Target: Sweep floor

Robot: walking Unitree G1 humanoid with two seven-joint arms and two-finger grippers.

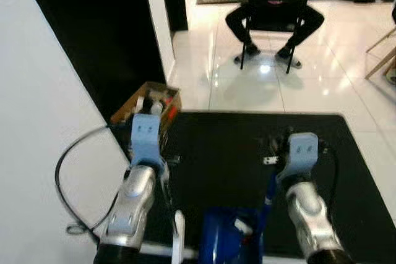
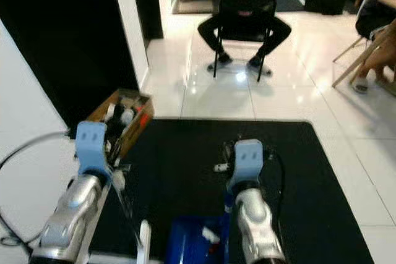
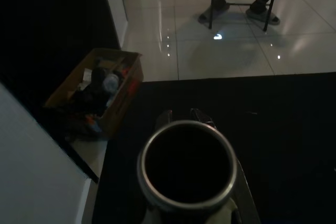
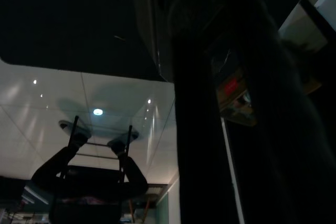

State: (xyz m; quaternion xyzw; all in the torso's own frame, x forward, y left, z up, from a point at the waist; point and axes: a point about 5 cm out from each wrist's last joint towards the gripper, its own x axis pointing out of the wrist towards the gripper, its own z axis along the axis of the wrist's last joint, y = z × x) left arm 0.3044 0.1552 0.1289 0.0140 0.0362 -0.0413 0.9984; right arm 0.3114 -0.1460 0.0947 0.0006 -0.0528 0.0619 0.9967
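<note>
Floor tiles (image 1: 247,91) lie glossy beyond the black mat (image 1: 223,153), which spreads under both arms; the blue dustpan (image 1: 226,239) sits at the mat's near edge, between the arms. The left tool (image 1: 147,133) grips a silvery tube (image 3: 186,163), seemingly a broom handle; the right tool (image 1: 301,151) is raised over the mat, gripping the dustpan's long handle. Sweeping seems barely begun; next, bristles must reach the floor. The left wrist view reveals the cardboard box (image 3: 100,90) of clutter beside the mat's far corner.
</note>
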